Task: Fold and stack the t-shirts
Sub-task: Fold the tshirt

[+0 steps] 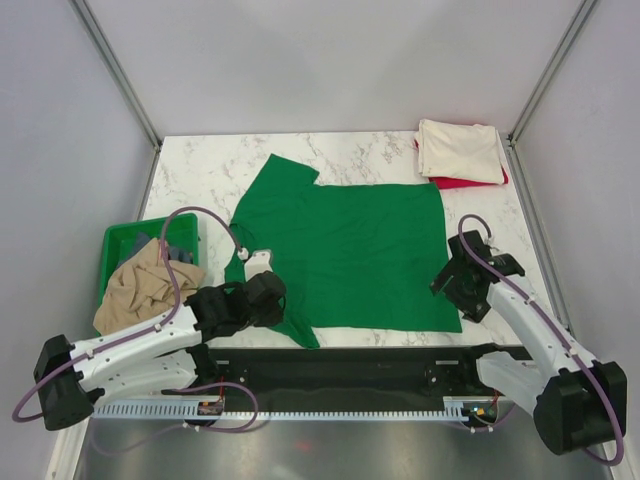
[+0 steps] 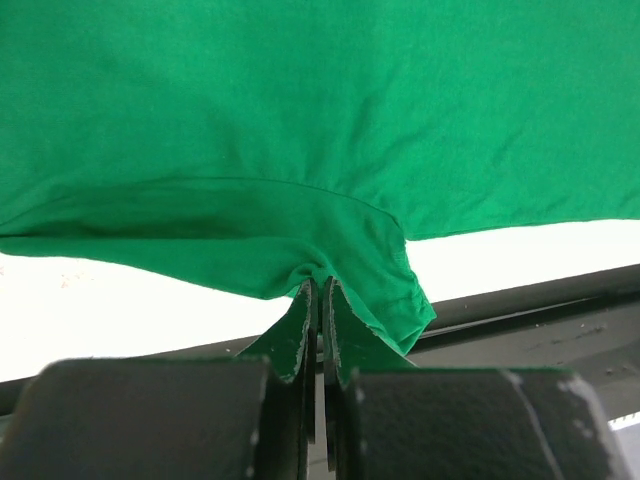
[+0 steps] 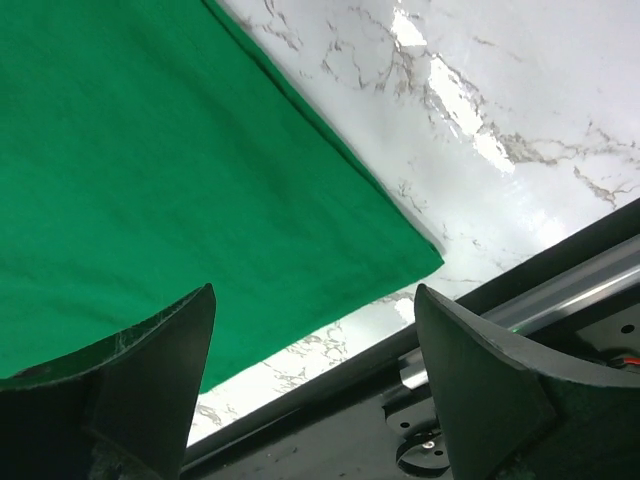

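Status: two of at least five done, by the look of it. A cream-white cloth t-shirt (image 1: 460, 150) lies folded on top of a folded red cloth t-shirt (image 1: 472, 182) at the far right corner of the white marble-patterned table (image 1: 200, 170). The bright green cloth t-shirt (image 1: 350, 245) is spread flat mid-table, one sleeve pointing to the far left, no fold in the body yet. The tan cloth t-shirt (image 1: 135, 285) sits crumpled, draped over the near rim of the rigid green plastic bin (image 1: 115, 240) at the left edge, unfolded. The left gripper (image 2: 320, 292) is pinched tight on a bunched bit of the green shirt's near-left edge, at the sleeve; the cloth puckers into the closed jaws. The right gripper (image 3: 315, 345) is spread wide and holds nothing, poised just above the shirt's near-right hem corner. Judgement: the green shirt's first fold is being set up. Left to do: fold it, stack it, then the same for those in the bin. Writing: no brand, label or print is readable on any shirt, the bin or the arms.
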You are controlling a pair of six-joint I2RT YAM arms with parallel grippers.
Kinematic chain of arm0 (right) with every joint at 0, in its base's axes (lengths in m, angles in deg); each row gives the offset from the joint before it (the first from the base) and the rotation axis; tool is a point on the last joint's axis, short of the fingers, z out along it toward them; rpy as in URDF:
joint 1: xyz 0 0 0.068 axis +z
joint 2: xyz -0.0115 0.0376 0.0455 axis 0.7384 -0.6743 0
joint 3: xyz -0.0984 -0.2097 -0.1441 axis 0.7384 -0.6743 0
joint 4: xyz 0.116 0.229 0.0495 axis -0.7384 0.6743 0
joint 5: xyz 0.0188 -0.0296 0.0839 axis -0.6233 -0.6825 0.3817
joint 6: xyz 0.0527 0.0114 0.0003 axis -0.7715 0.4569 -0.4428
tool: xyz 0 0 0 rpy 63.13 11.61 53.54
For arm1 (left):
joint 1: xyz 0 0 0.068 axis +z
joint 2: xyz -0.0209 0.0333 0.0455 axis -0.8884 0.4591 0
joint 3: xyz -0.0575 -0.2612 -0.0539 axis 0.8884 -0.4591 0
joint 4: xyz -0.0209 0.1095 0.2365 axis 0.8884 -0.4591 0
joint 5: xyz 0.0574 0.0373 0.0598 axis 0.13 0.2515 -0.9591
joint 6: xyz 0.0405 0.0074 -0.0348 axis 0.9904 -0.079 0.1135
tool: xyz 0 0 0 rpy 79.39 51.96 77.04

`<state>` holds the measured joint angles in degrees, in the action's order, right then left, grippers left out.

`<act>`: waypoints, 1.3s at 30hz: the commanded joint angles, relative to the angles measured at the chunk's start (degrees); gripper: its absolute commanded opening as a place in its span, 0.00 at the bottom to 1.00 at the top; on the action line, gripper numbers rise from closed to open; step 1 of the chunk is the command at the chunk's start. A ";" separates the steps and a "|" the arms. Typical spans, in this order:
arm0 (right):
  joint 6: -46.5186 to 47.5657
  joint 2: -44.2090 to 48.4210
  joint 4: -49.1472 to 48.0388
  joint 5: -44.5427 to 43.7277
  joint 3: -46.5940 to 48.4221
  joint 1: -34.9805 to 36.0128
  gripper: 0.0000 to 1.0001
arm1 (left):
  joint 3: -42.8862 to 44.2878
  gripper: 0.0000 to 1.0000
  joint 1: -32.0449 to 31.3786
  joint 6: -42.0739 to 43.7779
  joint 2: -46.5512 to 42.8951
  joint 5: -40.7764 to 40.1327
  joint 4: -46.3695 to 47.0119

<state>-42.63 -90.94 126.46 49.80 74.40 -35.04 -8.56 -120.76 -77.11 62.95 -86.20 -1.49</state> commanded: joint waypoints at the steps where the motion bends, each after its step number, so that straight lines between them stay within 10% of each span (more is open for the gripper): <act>1: 0.19 -2.41 2.80 -2.32 1.64 1.58 0.87 | -0.85 0.02 0.78 2.99 0.59 1.38 3.94; 16: -3.85 -12.70 -11.26 2.87 -6.70 5.72 0.43 | -2.61 0.02 4.20 4.93 0.59 3.22 5.00; 24: -5.18 -10.35 -14.43 1.82 -9.69 7.92 0.03 | -2.70 0.02 5.00 5.46 1.91 4.45 5.62; 39: 0.70 4.60 -12.67 -2.31 -6.45 7.92 0.00 | 15.91 0.02 5.44 10.98 0.41 -0.37 -12.13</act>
<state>-43.90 -88.10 114.04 50.35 65.40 -27.43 1.43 -115.88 -70.77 62.99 -83.10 -9.05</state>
